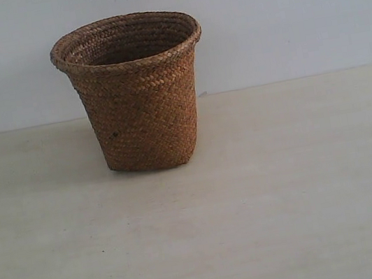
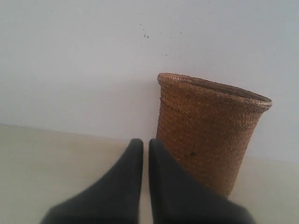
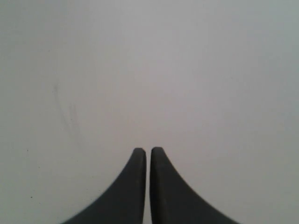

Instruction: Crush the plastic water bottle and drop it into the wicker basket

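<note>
a plain pale wall [image 2: 93, 56] is seen beyond the left gripper [image 2: 145, 141]; a pale tabletop [image 2: 46, 158] is spread beneath it.

The left gripper [image 2: 145, 142] has its two dark fingers [image 2: 133, 161] drawn together, with only a thin slit between the tips. The right gripper [image 3: 148, 150] matches it (same dark, tapered fingers [image 3: 163, 175], tips nearly touching).
</note>
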